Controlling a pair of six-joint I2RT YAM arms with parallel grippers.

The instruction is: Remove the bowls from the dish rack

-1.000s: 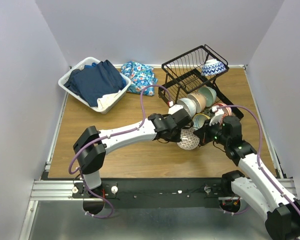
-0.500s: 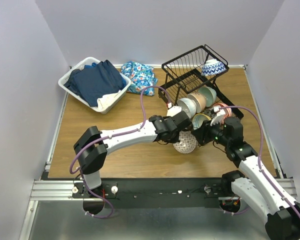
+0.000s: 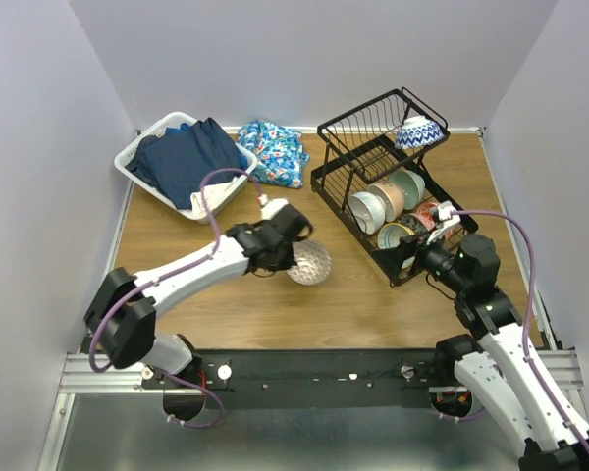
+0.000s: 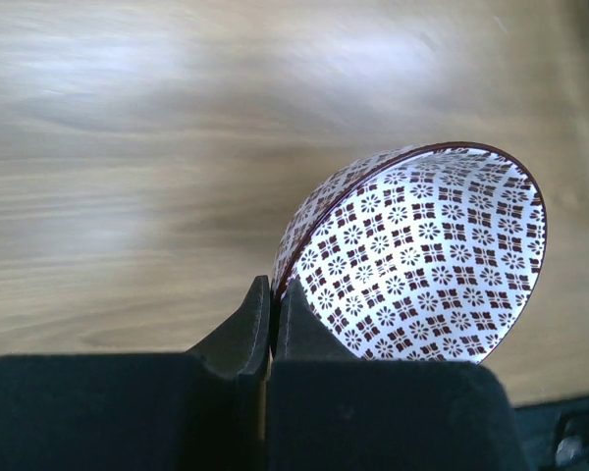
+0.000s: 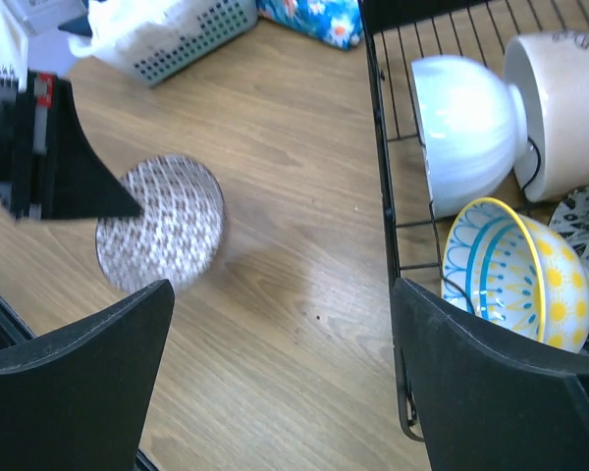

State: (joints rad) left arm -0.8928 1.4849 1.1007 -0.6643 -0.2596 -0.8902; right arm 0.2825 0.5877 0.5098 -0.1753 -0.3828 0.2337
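L fingers (image 4: 247,329) pinch patterned bowl (image 4: 422,265) rim, mouth tipped sideways.

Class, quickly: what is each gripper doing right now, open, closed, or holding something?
Left gripper: closed on the rim of the brown-patterned bowl.
Right gripper: open, holding nothing.

Table (image 3: 373,316): light-brown wood-grain top, filling the middle of the top view. 3 things sit directly on it, all toward the far edge.

1. Upper left: white plastic laundry basket (image 3: 125,159), slotted sides, set at an angle to the table edges.
2. Just right of the basket, upper centre: crumpled blue floral cloth (image 3: 273,149) lying on the wood. Cannot tell whether it touches the basket.
3. Upper right: black wire dish rack (image 3: 358,128), turned diagonally, its low end reaching toward centre right.
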